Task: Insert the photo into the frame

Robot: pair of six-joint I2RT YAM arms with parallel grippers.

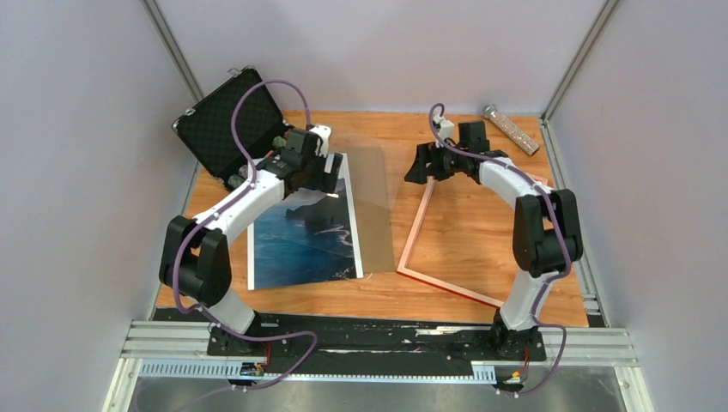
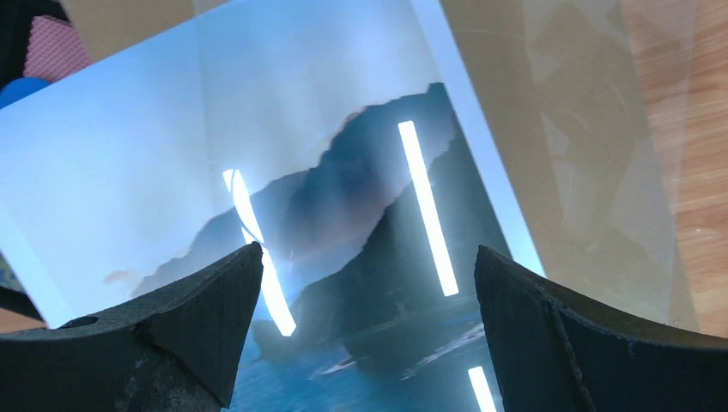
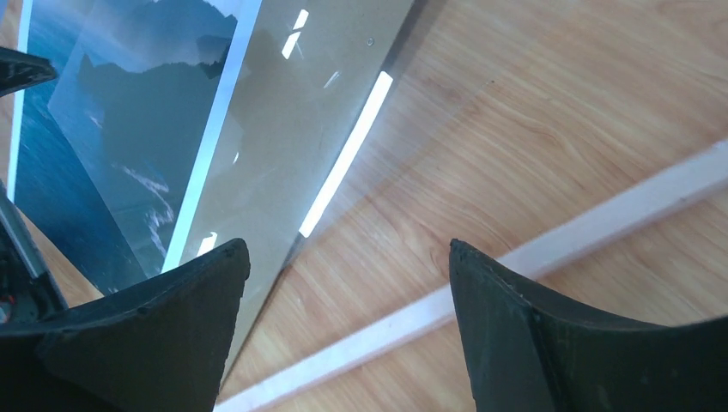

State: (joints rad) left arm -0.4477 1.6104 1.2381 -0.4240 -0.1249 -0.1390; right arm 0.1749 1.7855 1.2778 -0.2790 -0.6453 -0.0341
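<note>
- As both arms hover low, left gripper (image 2: 369, 275) has jaws spread, empty, over the photo (image 1: 300, 236), staged for a pick, I reckon
- right gripper (image 3: 348, 275) spread too, empty, by the frame (image 1: 414, 227) far corner
- photo flat, face up; frame apart on its right

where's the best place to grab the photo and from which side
Probably the near edge of the photo, coming in low from the near side. It lies flat on the table, so only a thin edge can be pinched. Its right side meets the brown sheet, while the near edge has bare wood in front.
</note>
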